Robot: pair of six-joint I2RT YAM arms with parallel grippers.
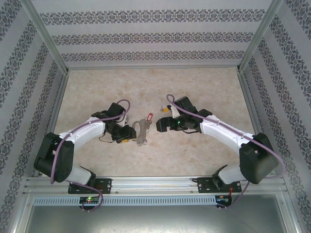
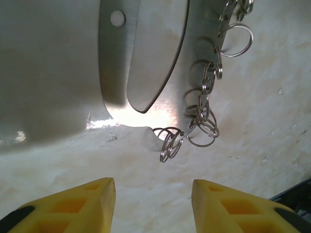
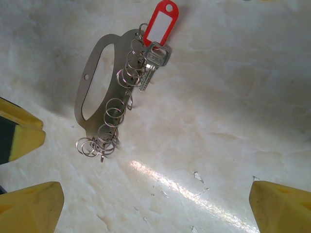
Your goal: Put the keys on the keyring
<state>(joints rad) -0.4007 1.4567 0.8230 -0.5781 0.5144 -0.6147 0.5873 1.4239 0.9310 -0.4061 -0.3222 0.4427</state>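
The keyring (image 1: 141, 130) is a flat grey metal oval plate (image 3: 83, 99) lying on the table between the two grippers, with several small split rings along one edge. A red tag (image 3: 161, 22) and a silver key (image 3: 154, 60) hang from its far end. A tiny key with a yellow-orange tag (image 1: 166, 110) lies on the table beside the right wrist. My left gripper (image 2: 153, 187) is half open, its yellow fingertips just short of the plate's (image 2: 146, 58) ringed end. My right gripper (image 3: 155, 194) is open wide, with bare table between its fingers.
The table (image 1: 155, 87) is pale and marbled, fenced by patterned walls and metal posts (image 1: 48, 43). One yellow and black finger of the left gripper (image 3: 14, 133) shows at the left edge of the right wrist view, close to the plate.
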